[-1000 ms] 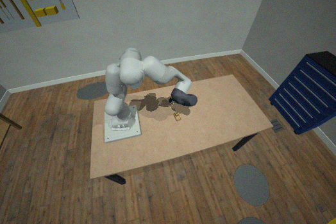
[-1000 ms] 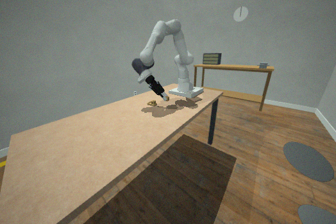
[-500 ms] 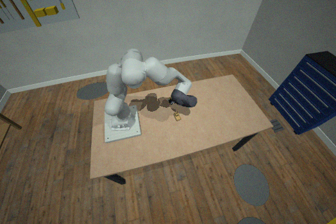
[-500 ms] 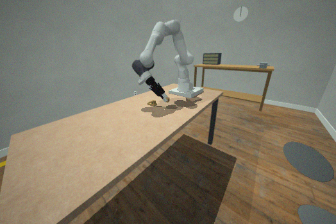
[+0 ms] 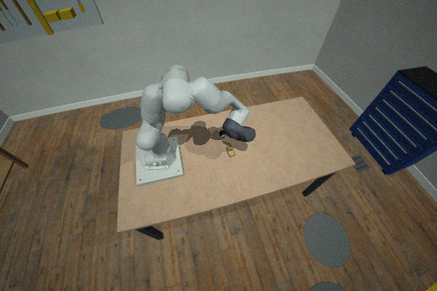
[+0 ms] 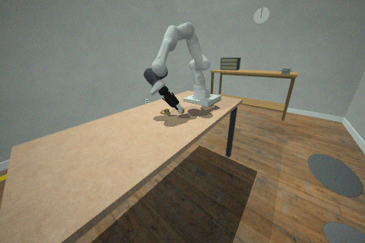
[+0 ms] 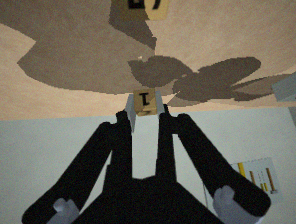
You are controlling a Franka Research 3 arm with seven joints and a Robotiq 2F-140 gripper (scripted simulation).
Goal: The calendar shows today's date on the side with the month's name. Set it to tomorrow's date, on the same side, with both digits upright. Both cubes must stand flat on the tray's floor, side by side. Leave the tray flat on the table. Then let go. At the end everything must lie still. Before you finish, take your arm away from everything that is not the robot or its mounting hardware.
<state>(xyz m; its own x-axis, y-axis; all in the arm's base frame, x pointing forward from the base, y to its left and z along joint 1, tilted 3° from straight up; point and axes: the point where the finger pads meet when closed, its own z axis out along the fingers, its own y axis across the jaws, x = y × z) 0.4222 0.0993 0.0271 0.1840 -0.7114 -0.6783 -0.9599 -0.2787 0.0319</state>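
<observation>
My gripper [image 5: 223, 134] [image 6: 180, 110] [image 7: 145, 100] is shut on a small wooden cube [image 7: 145, 96] and holds it low over the table, beside the calendar. A dark 1 shows on the cube's face toward the wrist camera; part of another mark shows on the face below. The small wooden calendar tray [image 5: 231, 153] [image 6: 162, 112] lies on the table, a short way from the fingertips. What stands in it is too small to read in the top and exterior views. A wooden piece [image 7: 146, 13] with dark marks is cut off at the top of the wrist view; its digit cannot be read.
The arm's white base plate [image 5: 160, 177] [image 6: 211, 100] stands at one end of the table [image 5: 275, 163] [image 6: 97, 150]. The arm's shadow falls across the table around the gripper and the tray. A blue drawer cabinet [image 5: 400, 117] stands on the floor beyond the other end.
</observation>
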